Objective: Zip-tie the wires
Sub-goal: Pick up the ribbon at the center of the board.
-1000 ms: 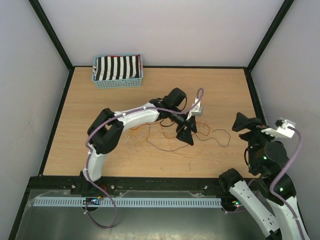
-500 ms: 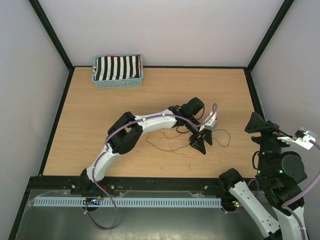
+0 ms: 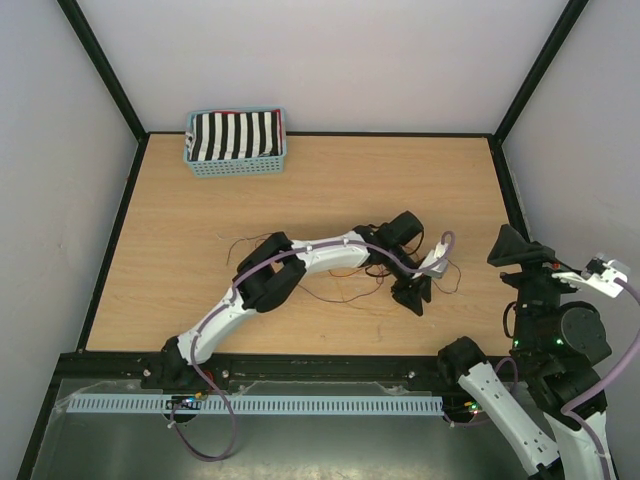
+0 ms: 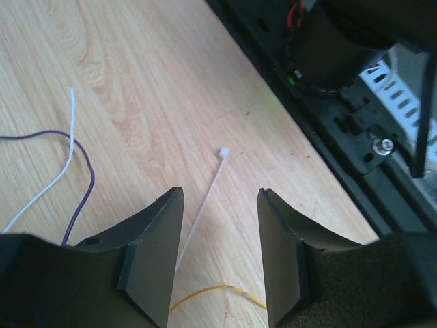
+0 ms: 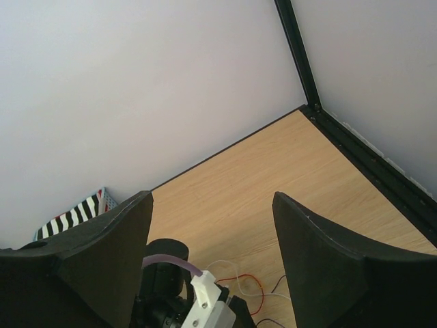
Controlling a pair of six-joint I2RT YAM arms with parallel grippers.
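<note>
The wires (image 3: 335, 298) lie as thin loose strands on the wooden table around and under my left arm. My left gripper (image 3: 412, 296) is low over the table near the front edge, to the right of most strands. In the left wrist view its fingers (image 4: 153, 253) stand apart around a white zip tie (image 4: 205, 205) lying flat on the wood, and neither pad touches it. A yellow wire (image 4: 212, 294) curves under the jaws; purple (image 4: 87, 184) and white (image 4: 58, 171) strands lie to the left. My right gripper (image 3: 515, 250) is raised at the right, open and empty.
A blue basket (image 3: 237, 142) with striped cloth stands at the back left. The black front rail (image 4: 328, 116) and the right arm's base (image 4: 341, 48) are close beyond the zip tie. The right wrist view looks over the left wrist (image 5: 205, 301) and red wire (image 5: 273, 283).
My left arm has stretched to the right and toward the front edge, and its jaws have narrowed. The right arm swung a little to the right early on, then stayed still.
</note>
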